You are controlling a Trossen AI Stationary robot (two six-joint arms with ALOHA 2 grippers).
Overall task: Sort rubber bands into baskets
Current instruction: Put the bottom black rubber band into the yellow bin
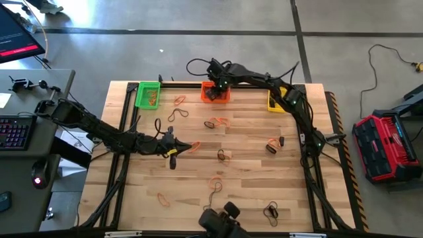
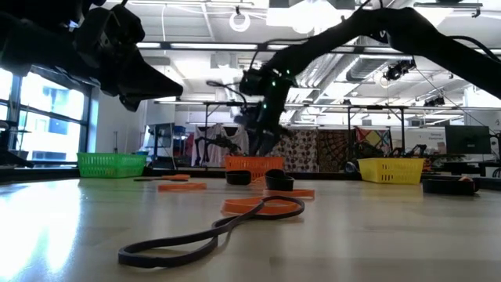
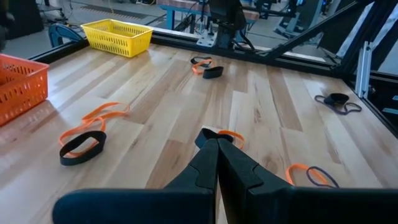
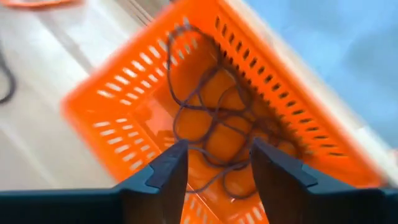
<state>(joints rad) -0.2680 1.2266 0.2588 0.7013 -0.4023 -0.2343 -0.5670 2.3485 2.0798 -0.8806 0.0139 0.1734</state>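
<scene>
Red/black case (image 1: 384, 147) on floor right of table (image 1: 244, 198) — keyboard (image 1: 13, 132), mouse (image 1: 38, 177), monitor (image 1: 16, 33) on desk at left.

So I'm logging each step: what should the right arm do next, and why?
Probably lift clear of the orange basket. The right end effector hangs open above it, and dark rubber bands already lie inside, so the drop looks done. The left end effector is shut on an orange band mid-table.

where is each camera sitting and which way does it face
High: overhead, facing down at table, both arms.
Low: table height, facing baskets, arms above.
Left wrist: behind shut left end effector, facing yellow basket.
Right wrist: above orange basket, open right end effector.
Shared: orange basket, also in high.
</scene>
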